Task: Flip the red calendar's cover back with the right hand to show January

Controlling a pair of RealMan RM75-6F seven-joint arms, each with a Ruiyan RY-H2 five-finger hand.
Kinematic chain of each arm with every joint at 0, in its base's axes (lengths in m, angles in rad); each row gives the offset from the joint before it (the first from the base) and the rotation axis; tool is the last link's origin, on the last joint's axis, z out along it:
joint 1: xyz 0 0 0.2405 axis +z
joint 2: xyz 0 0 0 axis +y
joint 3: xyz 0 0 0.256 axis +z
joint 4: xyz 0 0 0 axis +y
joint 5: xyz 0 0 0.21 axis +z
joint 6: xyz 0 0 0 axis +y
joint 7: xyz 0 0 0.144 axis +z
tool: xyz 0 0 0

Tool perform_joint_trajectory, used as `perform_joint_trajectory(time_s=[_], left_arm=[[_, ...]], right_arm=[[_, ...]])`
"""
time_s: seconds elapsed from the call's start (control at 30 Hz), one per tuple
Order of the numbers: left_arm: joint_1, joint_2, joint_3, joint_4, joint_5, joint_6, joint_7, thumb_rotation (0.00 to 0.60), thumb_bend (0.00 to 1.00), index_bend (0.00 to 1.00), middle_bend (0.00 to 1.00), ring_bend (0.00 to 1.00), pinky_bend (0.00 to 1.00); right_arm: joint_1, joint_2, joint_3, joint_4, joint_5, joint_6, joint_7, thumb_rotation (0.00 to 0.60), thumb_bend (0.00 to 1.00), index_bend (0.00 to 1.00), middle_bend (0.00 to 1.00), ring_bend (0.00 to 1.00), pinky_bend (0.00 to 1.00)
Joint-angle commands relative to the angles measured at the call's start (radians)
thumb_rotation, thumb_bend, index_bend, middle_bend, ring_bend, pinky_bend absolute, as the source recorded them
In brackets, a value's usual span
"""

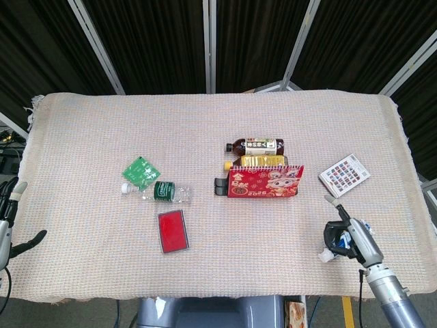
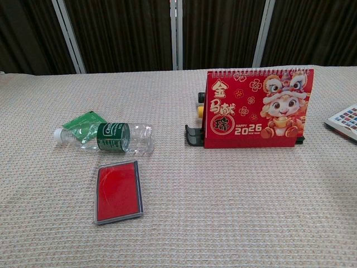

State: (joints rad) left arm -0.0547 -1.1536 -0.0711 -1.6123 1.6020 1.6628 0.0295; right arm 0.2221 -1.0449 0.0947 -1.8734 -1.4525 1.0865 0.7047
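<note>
The red 2026 desk calendar (image 1: 266, 181) stands upright at the middle of the table, its cover with a cartoon lion and gold characters facing me (image 2: 256, 109). The spiral binding runs along its top edge and the cover is closed. My right hand (image 1: 349, 236) is low at the table's front right, turned edge-on with only its index finger extended, holding nothing, well to the right of and nearer than the calendar. My left hand (image 1: 7, 229) shows only partly at the far left edge, fingers apart and empty. Neither hand appears in the chest view.
Two drink bottles (image 1: 256, 145) lie just behind the calendar. A toothpaste tube (image 1: 326, 255) lies under my right hand. A card of coloured squares (image 1: 344, 175) is at the right. A clear water bottle (image 2: 106, 137), green packet (image 2: 82, 121) and red flat box (image 2: 117, 190) lie left.
</note>
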Motion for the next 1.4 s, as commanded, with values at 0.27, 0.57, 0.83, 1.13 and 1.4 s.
perform_joint_trajectory(time_s=[0.27, 0.57, 0.83, 1.13, 1.4], left_arm=[[0.006, 0.008, 0.003, -0.019, 0.025, 0.021, 0.007, 0.6, 0.08, 0.0, 0.0, 0.0, 0.0], [0.006, 0.011, 0.006, -0.021, 0.034, 0.022, 0.005, 0.6, 0.08, 0.0, 0.0, 0.0, 0.0], [0.004, 0.013, 0.005, -0.018, 0.034, 0.019, -0.012, 0.6, 0.08, 0.0, 0.0, 0.0, 0.0], [0.001, 0.014, 0.008, -0.018, 0.036, 0.012, -0.015, 0.6, 0.08, 0.0, 0.0, 0.0, 0.0], [-0.001, 0.014, 0.011, -0.02, 0.044, 0.008, -0.014, 0.6, 0.08, 0.0, 0.0, 0.0, 0.0]], right_arm=[[0.208, -0.078, 0.084, 0.045, 0.151, -0.435, 0.653, 0.6, 0.53, 0.0, 0.7, 0.64, 0.66], [0.243, -0.169, 0.099, 0.148, 0.193, -0.525, 0.709, 0.6, 0.52, 0.0, 0.7, 0.64, 0.66], [0.258, -0.212, 0.113, 0.208, 0.276, -0.564, 0.647, 0.6, 0.52, 0.0, 0.69, 0.64, 0.66], [0.258, -0.229, 0.135, 0.23, 0.346, -0.583, 0.575, 0.6, 0.52, 0.0, 0.68, 0.64, 0.66], [0.255, -0.241, 0.162, 0.256, 0.393, -0.605, 0.539, 0.6, 0.52, 0.0, 0.68, 0.64, 0.66]])
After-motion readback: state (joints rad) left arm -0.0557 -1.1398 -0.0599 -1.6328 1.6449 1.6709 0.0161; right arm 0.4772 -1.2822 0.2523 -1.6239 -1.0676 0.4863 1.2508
